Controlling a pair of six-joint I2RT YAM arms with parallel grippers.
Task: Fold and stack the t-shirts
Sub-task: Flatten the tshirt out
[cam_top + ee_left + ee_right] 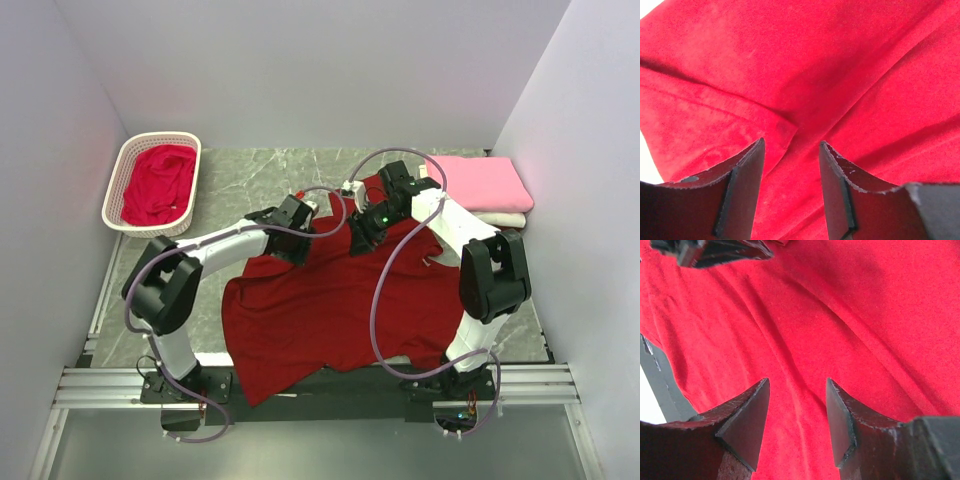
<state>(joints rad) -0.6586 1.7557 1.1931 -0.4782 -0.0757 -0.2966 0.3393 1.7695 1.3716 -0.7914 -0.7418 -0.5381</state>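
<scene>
Listing what you had: dark red t-shirt (320, 310) spread on the counter (250, 175), one near corner past its front edge. Your left gripper (791, 150) and right gripper (797, 390) both stood with fingers apart over its far part. Crimson t-shirt (158, 185) lay bunched in the basket (120, 175), far left. Pink t-shirt (480, 180) sat folded on the white t-shirt (500, 218), far right.

A white plastic lattice basket (160, 137) is set at the far left corner of a grey marbled table (260, 175). The table is enclosed on three sides by plain white walls (300, 70). Metal rails (110, 385) are fixed along its near edge.
</scene>
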